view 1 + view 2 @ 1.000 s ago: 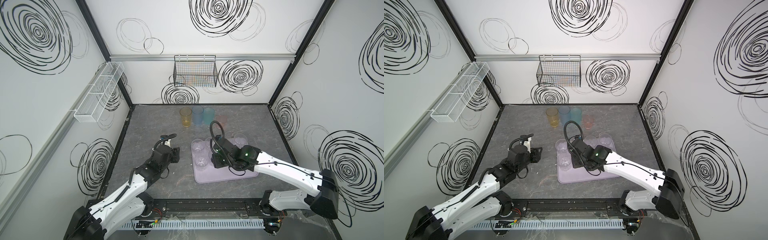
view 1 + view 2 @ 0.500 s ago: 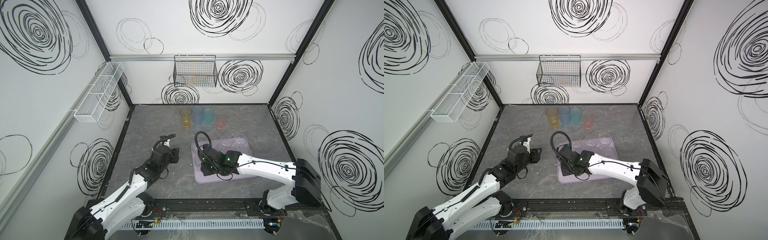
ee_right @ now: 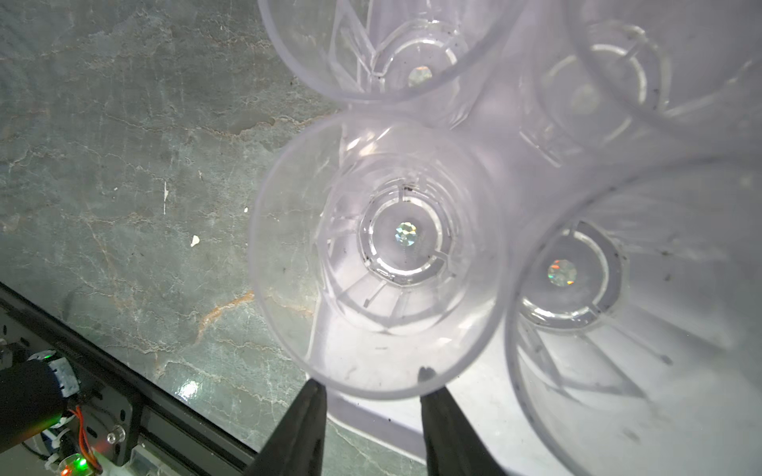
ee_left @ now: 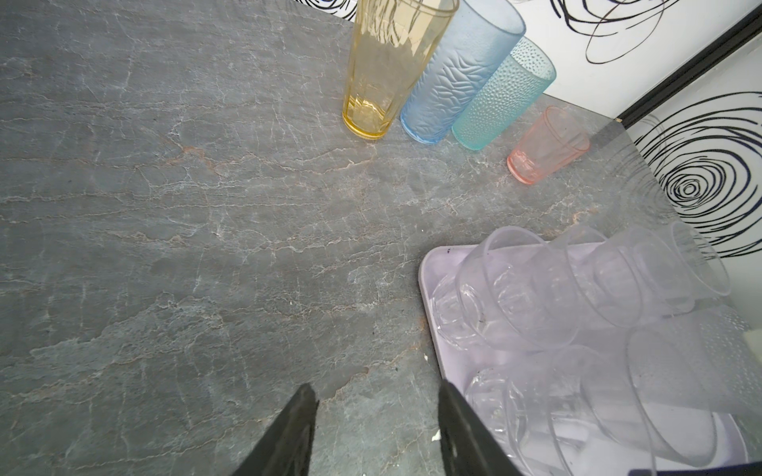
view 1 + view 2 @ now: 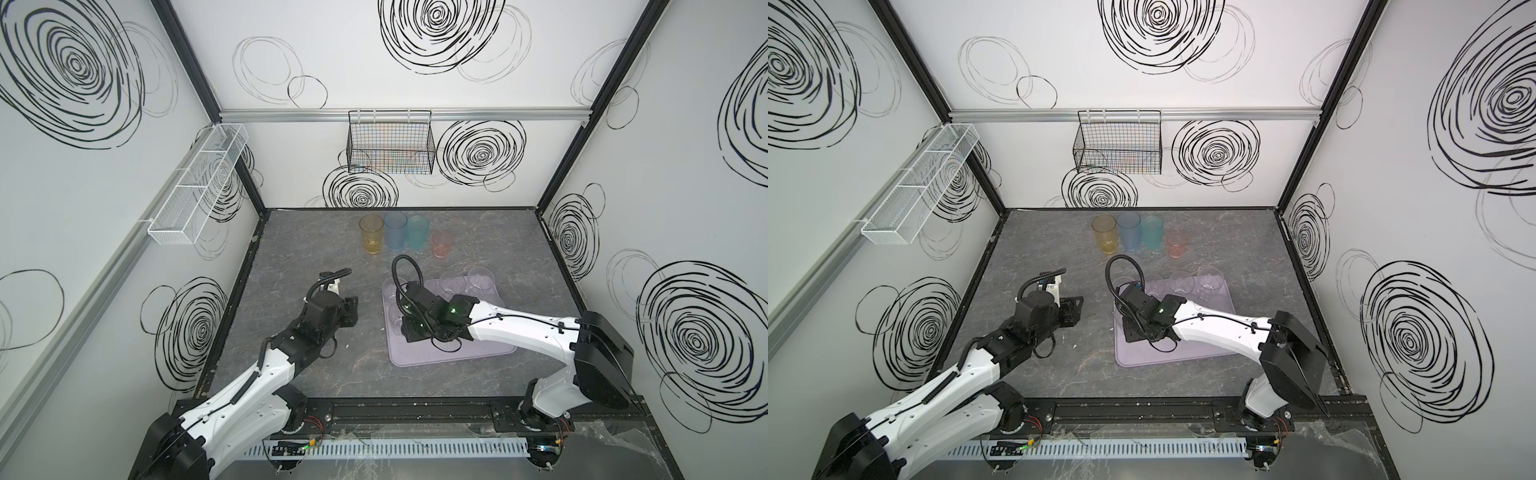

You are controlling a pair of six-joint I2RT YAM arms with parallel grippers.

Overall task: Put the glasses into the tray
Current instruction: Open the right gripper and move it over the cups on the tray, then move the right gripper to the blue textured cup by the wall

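Note:
The pale lilac tray (image 5: 457,353) lies right of centre, and several clear glasses (image 5: 480,280) stand upright in its far and left parts. Amber (image 5: 371,240), blue (image 5: 395,237), teal (image 5: 417,237) and pink (image 5: 441,244) glasses stand in a row on the table behind it. My right gripper (image 3: 371,387) points down over the tray's left side. Its jaws are open, with the tips at the near rim of a clear glass (image 3: 379,255) and not around it. My left gripper (image 4: 375,395) hangs open and empty over the bare table just left of the tray (image 4: 429,263).
A black wire basket (image 5: 390,149) hangs on the back wall and a white mesh basket (image 5: 199,187) on the left wall. The black front rail (image 3: 123,391) runs close to the tray's near left corner.
My right arm has swung from the tray's middle to its left side and come lower, and its jaws have narrowed a little. The left arm has not moved.

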